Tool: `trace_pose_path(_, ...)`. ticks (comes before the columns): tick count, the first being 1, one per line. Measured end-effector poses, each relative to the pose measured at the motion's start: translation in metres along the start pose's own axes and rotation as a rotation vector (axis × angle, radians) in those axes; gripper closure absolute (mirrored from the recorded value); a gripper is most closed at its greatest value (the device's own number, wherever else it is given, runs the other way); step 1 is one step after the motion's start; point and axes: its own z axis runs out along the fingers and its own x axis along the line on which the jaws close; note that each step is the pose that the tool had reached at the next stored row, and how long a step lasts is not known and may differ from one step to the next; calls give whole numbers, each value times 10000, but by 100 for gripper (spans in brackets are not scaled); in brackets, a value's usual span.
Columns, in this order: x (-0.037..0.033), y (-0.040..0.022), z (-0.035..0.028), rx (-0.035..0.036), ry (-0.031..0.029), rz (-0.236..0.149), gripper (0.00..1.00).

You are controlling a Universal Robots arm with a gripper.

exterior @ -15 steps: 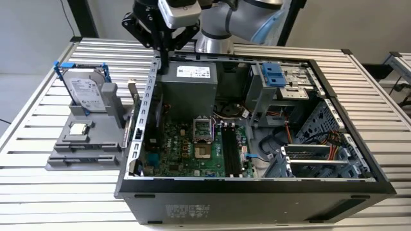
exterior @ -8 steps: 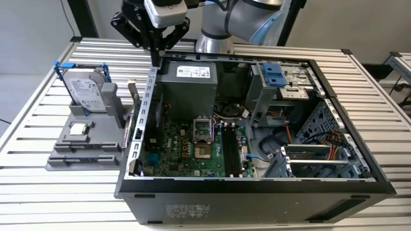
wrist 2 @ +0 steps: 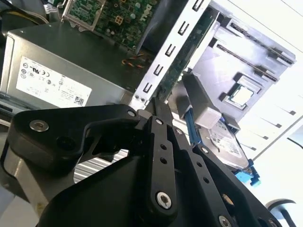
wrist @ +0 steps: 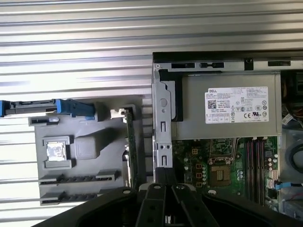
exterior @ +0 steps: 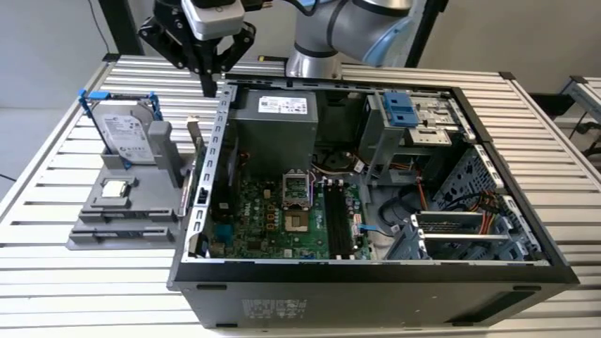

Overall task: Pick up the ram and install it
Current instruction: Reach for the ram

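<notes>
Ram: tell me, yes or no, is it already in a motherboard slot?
No. In the first wrist view the ram stands on edge in the grey holder, outside the case.

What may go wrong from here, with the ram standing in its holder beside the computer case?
1. The ram stands on edge in the gray holder, close beside the case wall. A pincer coming down there might strike that wall.
2. The pincer looks shut. Lowered like this, it could press on the ram's top edge instead of clasping it.
</notes>
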Motion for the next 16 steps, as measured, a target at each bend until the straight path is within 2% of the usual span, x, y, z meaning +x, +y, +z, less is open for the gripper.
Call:
trace_pose_path(5, 120, -7, -3, -2, 5, -114, 100)
trace_pose_path(16, 436, -27, -9, -4, 13, -247, 100)
